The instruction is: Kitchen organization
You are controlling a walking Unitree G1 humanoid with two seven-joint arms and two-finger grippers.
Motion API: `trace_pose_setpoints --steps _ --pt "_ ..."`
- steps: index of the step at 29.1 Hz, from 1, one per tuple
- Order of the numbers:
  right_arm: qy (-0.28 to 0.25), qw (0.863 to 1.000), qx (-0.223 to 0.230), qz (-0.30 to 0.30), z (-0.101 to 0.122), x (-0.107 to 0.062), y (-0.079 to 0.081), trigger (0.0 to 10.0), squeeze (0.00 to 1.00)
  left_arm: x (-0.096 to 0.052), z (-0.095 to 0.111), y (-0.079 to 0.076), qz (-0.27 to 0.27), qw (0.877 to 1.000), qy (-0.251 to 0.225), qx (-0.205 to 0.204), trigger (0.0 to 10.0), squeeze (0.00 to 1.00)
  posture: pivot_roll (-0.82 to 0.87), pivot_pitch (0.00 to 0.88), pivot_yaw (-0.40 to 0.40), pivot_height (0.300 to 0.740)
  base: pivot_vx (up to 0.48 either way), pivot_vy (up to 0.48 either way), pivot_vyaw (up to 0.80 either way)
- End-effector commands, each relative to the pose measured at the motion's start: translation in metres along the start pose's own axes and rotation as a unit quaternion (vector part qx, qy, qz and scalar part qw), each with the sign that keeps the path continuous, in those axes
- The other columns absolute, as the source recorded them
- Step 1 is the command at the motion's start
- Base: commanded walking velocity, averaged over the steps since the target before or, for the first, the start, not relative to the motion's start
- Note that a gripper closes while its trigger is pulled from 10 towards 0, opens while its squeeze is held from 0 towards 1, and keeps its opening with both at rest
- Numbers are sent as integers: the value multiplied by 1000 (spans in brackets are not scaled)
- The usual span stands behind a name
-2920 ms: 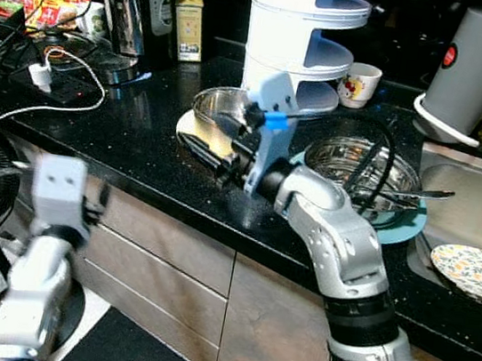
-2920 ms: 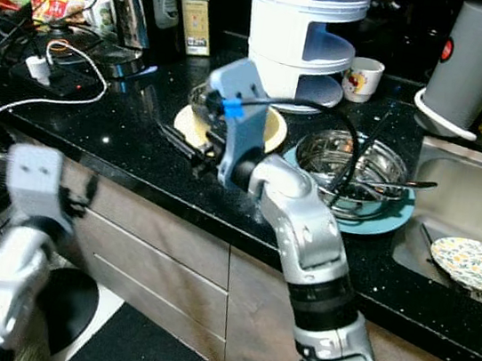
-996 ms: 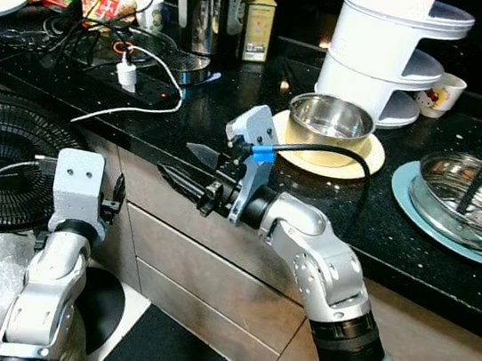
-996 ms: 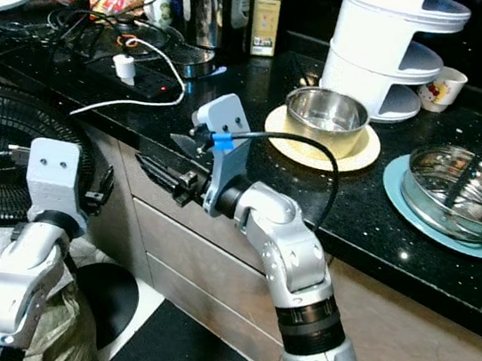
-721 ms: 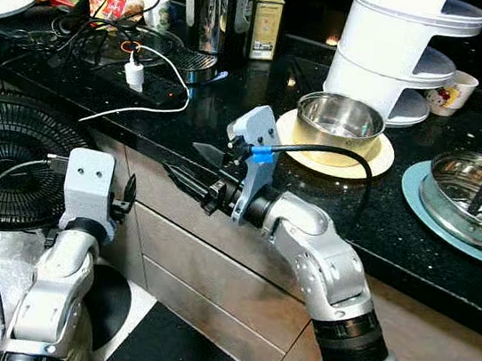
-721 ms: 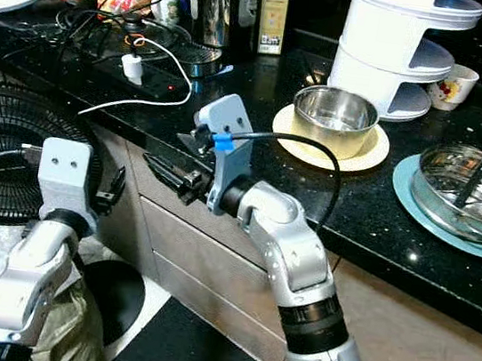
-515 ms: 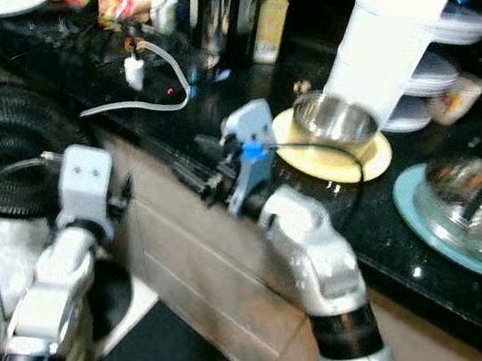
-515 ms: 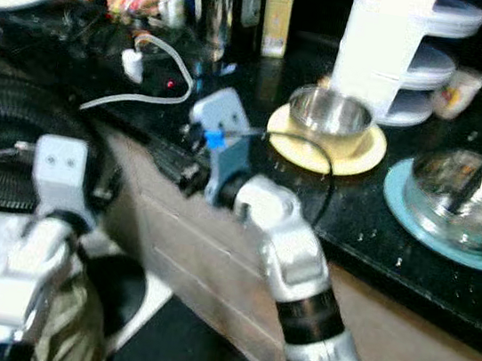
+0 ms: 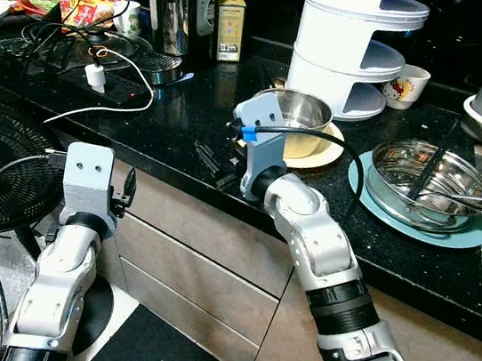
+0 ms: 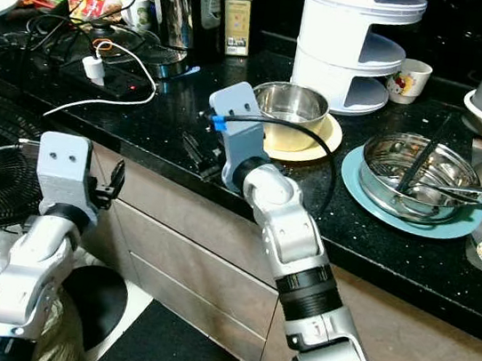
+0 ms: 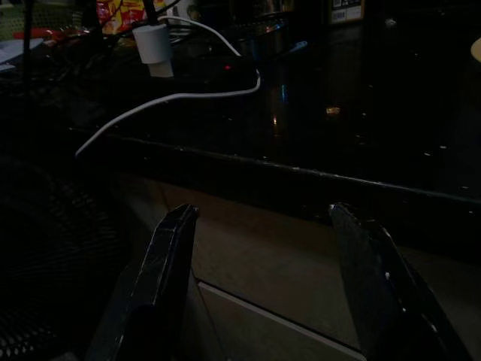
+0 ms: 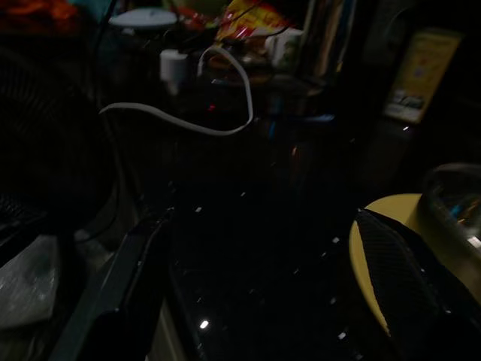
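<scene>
the right gripper (image 12: 255, 293) is spread wide and empty above the black speckled countertop (image 9: 178, 118), beside the small steel bowl on the yellow plate (image 9: 297, 112). the left gripper (image 11: 263, 286) is also wide open, holding nothing, low before the brown drawer front (image 9: 201, 269).

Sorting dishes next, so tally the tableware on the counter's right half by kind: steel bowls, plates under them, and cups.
Steel bowls: 2, one small and one large
Plates under them: 2, one yellow and one teal
Cups: 1, a white printed cup
Total: 5
</scene>
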State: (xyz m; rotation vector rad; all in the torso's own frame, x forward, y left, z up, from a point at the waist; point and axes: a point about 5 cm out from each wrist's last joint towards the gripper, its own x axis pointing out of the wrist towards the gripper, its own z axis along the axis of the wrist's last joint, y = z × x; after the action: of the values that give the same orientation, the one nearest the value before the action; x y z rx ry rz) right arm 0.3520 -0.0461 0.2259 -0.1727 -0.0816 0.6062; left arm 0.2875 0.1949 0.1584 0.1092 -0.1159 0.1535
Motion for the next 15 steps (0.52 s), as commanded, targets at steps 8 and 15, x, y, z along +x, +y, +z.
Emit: trace_pose_setpoints --steps 8,15 --pt "-4 999 -16 -52 5 2 -25 10000 0 5 8 12 12 1000 -19 16 10000 0 56 0 16 740 0 0 0" --pt "-38 997 28 -59 13 2 -29 10000 0 9 25 18 12 998 -50 23 10000 0 57 0 16 740 41 0 0"
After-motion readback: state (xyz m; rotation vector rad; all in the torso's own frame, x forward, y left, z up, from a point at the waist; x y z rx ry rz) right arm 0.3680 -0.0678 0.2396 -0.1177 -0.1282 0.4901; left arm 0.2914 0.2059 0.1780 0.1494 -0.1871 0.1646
